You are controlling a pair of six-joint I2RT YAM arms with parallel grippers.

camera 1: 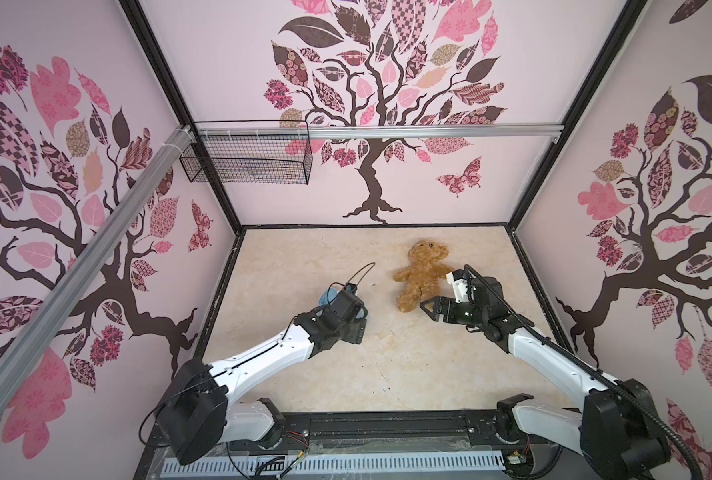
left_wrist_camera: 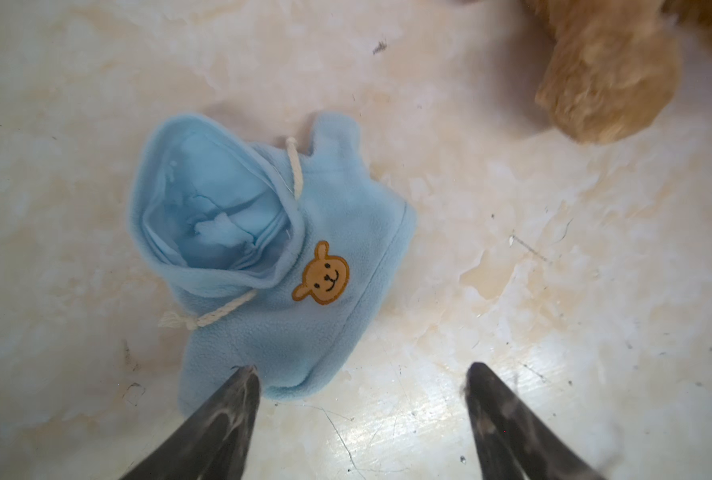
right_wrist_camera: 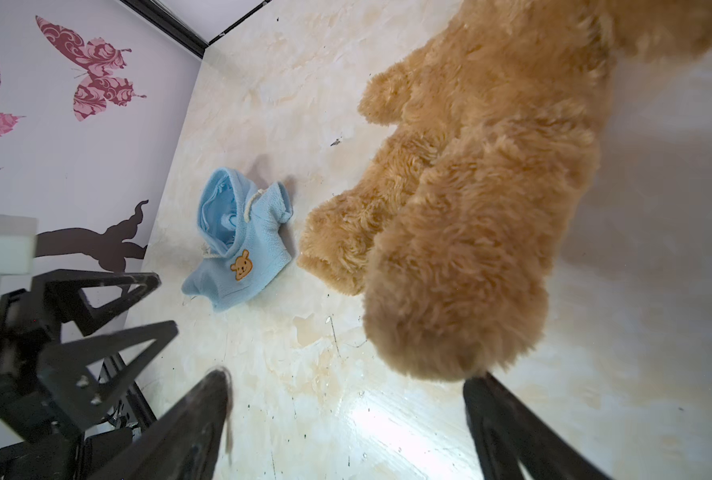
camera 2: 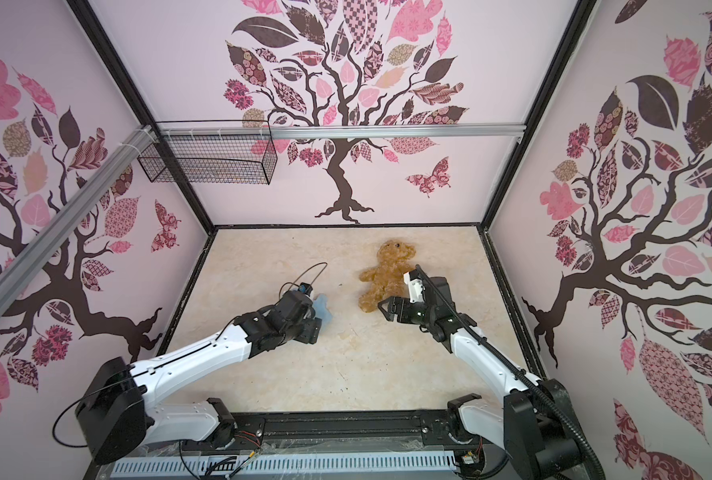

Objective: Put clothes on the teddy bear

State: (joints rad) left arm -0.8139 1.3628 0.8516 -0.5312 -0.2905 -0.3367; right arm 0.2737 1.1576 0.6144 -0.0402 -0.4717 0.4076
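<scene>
Lying on its back toward the far right corner of the tabletop (camera 1: 387,365), head to the far edge, the teddy bear (camera 1: 423,272) is undressed. The right hand (right_wrist_camera: 348,376) is open, its tips just short of one leg. The left hand (left_wrist_camera: 362,370) is open and empty by the blue hoodie (left_wrist_camera: 304,249), which lies flat left of the bear.

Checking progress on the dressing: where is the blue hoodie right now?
In a top view the blue hoodie lies on the tabletop left of the teddy bear, apart from it and mostly hidden beneath the open left gripper.
</scene>
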